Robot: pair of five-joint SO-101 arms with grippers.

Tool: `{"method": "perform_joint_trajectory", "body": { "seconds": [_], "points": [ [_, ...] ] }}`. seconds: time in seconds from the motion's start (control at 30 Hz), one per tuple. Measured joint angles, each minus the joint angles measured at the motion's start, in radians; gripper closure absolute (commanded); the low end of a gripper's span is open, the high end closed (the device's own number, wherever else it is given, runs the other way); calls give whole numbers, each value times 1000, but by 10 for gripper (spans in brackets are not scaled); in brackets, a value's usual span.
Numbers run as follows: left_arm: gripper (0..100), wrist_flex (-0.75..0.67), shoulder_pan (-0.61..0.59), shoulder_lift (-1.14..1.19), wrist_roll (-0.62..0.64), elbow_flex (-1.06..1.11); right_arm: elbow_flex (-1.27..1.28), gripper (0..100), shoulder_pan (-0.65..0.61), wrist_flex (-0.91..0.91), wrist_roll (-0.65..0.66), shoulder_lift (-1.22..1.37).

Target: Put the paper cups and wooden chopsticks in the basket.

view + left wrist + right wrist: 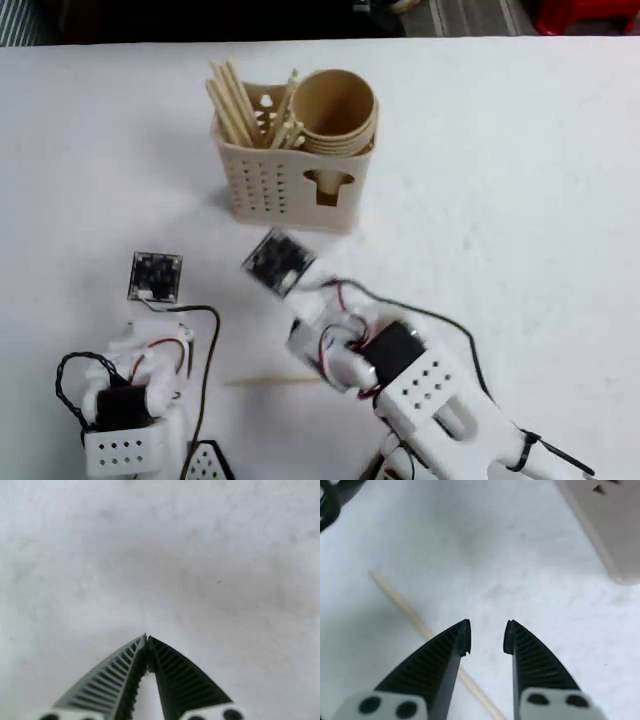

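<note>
Right gripper (486, 637) hangs low over the table (520, 200) with its fingers spread a little and nothing between them. Left gripper (147, 639) is pressed together at the tips, empty, over bare tabletop. Your one item left out is the loose chopstick (270, 380), lying flat on the table between the two arms, one end close in by the right arm. From the right wrist it runs diagonally and passes beneath one finger, so it sits beside the gap, not inside it; you'd need to shift across before closing. Paper cups (335, 105) are stacked in one compartment of the basket (285, 185), and the other chopsticks (235, 100) stand leaning in the compartment next to it, so the task looks nearly done. Handling, as a guess: the stick is very light, stiff and thin, so it will likely roll or skid on the smooth surface and can pivot in the fingers if you grab near an end. Take it around the middle, fingers straddling it crosswise, tips right down on the table. It's probably not fragile under a normal squeeze, but it lies so flat that a high close will miss it. The chopstick compartment looks crowded, so expect to tip the stick upright before letting go.
</note>
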Motion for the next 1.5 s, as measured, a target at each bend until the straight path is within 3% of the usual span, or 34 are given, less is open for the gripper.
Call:
{"method": "perform_joint_trajectory", "body": {
  "seconds": [0.17, 0.37, 0.57, 1.0, 1.3, 1.5],
  "points": [
    [976, 0, 0, 0, 0, 0, 20, 875, -43, -2, 0, 26],
    [976, 0, 0, 0, 0, 0, 3, 875, -97, -8, 2, 281],
    [976, 0, 0, 0, 0, 0, -58, 875, -100, -11, 2, 488],
    [976, 0, 0, 0, 2, 0, -81, 879, -103, -114, 54, 680],
    [976, 0, 0, 0, 2, 0, -95, 876, -63, -127, 52, 669],
    [976, 0, 0, 0, 2, 0, -92, 876, -38, -44, 51, 470]
  ]
}}
